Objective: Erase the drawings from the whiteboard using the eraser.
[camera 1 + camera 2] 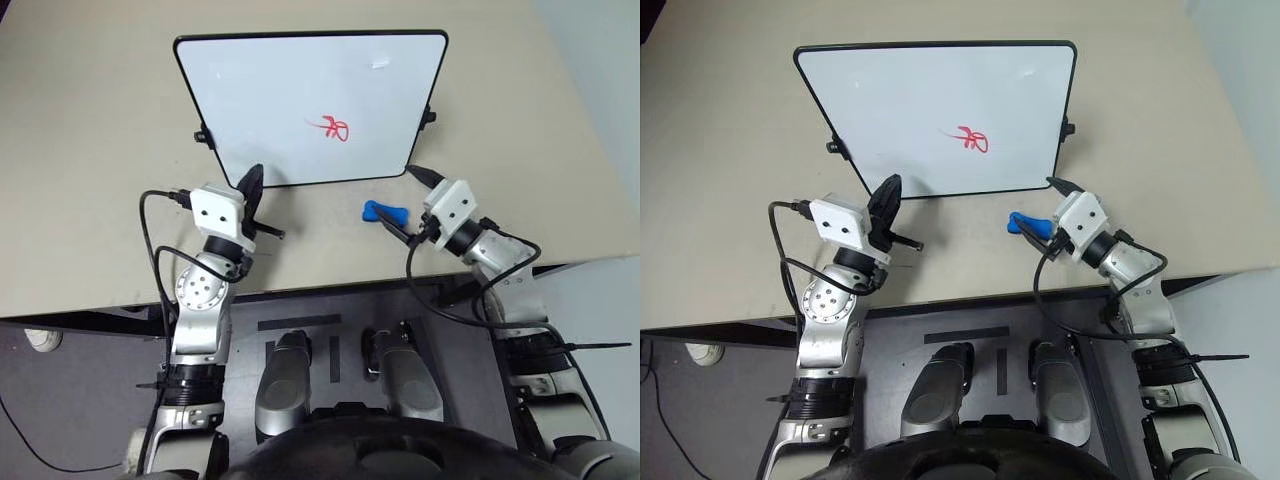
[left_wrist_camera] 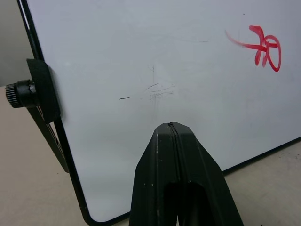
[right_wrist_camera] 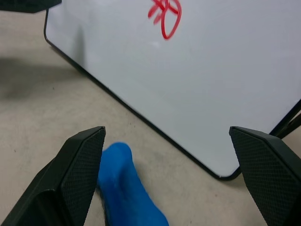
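Blue eraser (image 3: pixel 126 188) lying on the tan table (image 1: pixel 90 150), just near of the whiteboard's (image 1: pixel 290 100) right corner.
Right gripper (image 1: pixel 409 206) spread wide, empty, 1 finger beside the eraser, contact unclear. Left gripper (image 2: pixel 171 129) pinched shut, empty, at the board's near-left edge. Red drawings (image 1: pixel 331 127) intact.

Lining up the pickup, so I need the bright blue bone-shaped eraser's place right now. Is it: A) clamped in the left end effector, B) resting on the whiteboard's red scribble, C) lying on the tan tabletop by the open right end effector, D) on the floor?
C: the bright blue bone-shaped eraser lies on the tan tabletop, beside one finger of the wide-open right end effector, ungripped.
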Motion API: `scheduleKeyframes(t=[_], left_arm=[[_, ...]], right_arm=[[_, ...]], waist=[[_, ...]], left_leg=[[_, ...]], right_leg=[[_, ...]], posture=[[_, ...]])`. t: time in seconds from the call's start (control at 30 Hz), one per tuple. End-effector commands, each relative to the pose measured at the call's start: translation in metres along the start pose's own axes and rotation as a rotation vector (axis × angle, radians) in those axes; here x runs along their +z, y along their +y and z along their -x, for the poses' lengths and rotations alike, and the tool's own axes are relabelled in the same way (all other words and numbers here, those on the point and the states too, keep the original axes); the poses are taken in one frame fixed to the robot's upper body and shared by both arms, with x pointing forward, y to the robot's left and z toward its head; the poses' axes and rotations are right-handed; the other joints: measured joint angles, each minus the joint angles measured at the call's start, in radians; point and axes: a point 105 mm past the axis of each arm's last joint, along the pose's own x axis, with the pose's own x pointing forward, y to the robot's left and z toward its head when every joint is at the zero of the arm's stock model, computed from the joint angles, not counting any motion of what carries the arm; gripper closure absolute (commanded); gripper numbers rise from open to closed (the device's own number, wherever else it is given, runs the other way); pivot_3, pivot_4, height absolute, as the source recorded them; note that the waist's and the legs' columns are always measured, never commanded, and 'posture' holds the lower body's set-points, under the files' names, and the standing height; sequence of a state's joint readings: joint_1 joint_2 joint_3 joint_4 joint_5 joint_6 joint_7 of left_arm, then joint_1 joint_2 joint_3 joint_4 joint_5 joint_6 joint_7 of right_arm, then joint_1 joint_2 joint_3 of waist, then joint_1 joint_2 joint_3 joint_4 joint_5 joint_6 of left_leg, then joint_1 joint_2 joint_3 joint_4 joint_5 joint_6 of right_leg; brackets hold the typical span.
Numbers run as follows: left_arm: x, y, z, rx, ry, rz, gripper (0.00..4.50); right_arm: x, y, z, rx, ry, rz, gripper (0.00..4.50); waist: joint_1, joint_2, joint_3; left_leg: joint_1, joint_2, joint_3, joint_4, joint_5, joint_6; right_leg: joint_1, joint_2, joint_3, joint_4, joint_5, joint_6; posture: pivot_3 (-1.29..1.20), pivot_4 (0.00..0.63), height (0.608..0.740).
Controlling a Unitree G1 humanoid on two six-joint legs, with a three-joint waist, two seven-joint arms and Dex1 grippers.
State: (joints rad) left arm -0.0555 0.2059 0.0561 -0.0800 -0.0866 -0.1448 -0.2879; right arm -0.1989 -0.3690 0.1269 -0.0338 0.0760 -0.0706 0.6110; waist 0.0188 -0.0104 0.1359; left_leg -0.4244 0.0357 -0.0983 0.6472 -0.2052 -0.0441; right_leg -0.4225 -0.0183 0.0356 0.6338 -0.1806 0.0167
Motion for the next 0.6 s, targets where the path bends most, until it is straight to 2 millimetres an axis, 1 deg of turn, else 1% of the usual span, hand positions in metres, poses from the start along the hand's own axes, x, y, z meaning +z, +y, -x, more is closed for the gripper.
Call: scheduleKeyframes(t=[0.03,0.3,0.4,0.5,0.6], left_arm=[[0.0121,-0.0064,-0.0041,-0.024,-0.048,0.007,4.5],[0.0096,-0.0131,-0.0025,-0.024,-0.044,0.022,4.5],[0.0087,-0.0127,-0.0003,-0.016,-0.042,0.023,4.5],[0.0085,-0.0131,0.0018,0.002,-0.043,0.025,4.5],[0.0054,-0.0157,0.0036,0.01,-0.037,0.027,4.5]], right_arm=[[0.0119,-0.0069,0.0071,-0.031,-0.03,0.023,0.05],[0.0134,-0.0076,0.0116,-0.018,-0.018,0.027,0.05],[0.0145,-0.0083,0.0097,-0.005,-0.019,0.03,0.05],[0.0167,-0.0042,0.0084,0.05,-0.021,0.025,0.05],[0.0131,-0.0035,0.0097,0.08,-0.011,0.026,0.05]], waist=[[0.001,0.0,0.0],[0.001,0.0,0.0],[0.0,0.0,0.0],[0.0,0.0,0.0],[0.001,0.0,0.0]], left_leg=[[0.0,0.0,0.0,0.0,0.0,0.0],[0.0,0.0,0.0,0.0,0.0,0.0],[0.0,0.0,0.0,0.0,0.0,0.0],[0.0,0.0,0.0,0.0,0.0,0.0],[0.0,0.0,0.0,0.0,0.0,0.0]], right_leg=[[0.0,0.0,0.0,0.0,0.0,0.0],[0.0,0.0,0.0,-0.001,-0.001,0.001],[0.0,0.0,0.0,-0.001,-0.001,0.001],[0.0,0.0,0.0,-0.001,-0.001,0.001],[0.001,0.0,0.0,-0.001,-0.001,0.001]], posture=[[0.0,0.15,0.74],[0.0,0.15,0.74],[0.0,0.15,0.74],[0.0,0.15,0.74],[0.0,0.15,0.74]])
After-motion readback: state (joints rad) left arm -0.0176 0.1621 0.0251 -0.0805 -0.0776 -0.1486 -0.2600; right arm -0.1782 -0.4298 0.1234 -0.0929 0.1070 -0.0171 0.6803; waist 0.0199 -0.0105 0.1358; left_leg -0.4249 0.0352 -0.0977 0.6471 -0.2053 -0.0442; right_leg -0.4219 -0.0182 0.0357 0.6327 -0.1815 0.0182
